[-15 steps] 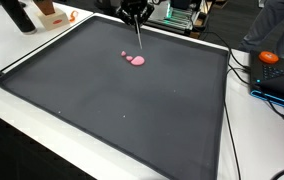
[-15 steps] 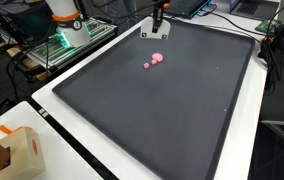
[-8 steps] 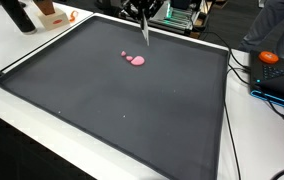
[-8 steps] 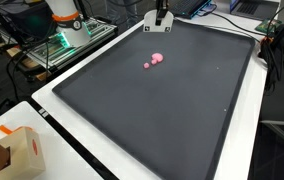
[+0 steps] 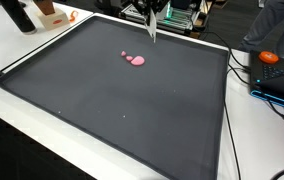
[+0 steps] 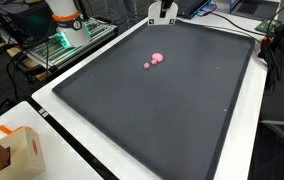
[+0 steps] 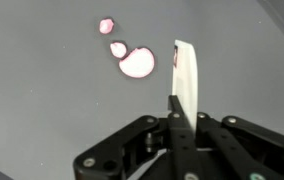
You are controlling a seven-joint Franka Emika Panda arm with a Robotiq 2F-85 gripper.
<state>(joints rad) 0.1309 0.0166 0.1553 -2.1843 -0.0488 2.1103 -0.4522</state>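
I am clamping a thin white strip (image 7: 187, 75) in my closed pincer (image 7: 182, 128), holding it clear above the dark mat (image 7: 42, 110). Three pink blobs (image 7: 136, 64) are lying below, just ahead, seemingly undisturbed.

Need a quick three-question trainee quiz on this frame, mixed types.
1. True or false: the fingers are shut on a white strip.
2. How many pink blobs show on the dark mat in the wrist view?
3. In the wrist view, the strip's tip is: A) pressed into the largest blob; B) beside the largest blob, apart from it; C) covered by a blob.
Key: 1 true; 2 three; 3 B.
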